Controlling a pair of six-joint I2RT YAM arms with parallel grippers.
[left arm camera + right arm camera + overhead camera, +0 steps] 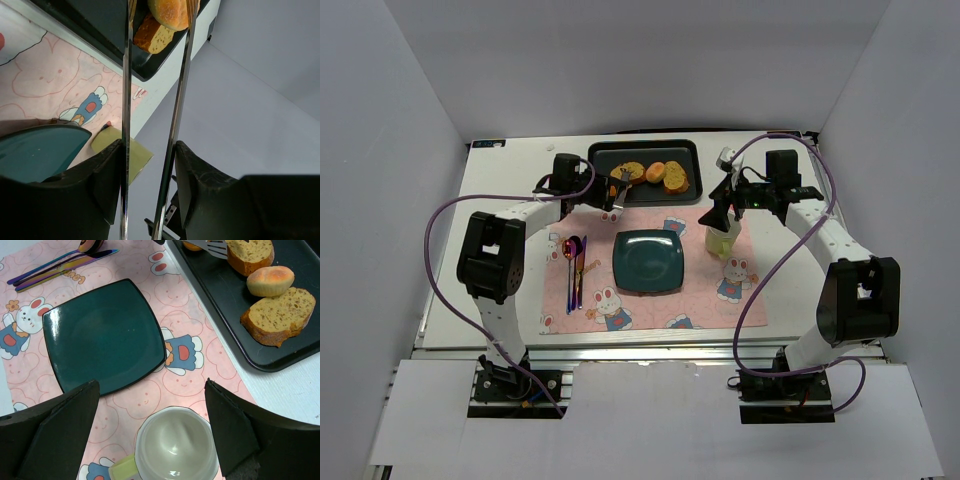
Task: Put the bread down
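1. The tray sits at 12 o'clock from the plate. The bread is at its right end, so pickup looks pending.
2. The left gripper clamps tongs, which must straddle the bread's narrow width. The right gripper gapes empty.
3. From above, the bread's long axis runs 11-to-5 o'clock.

Plate lies open from above; cup flanks its right, cutlery its left.
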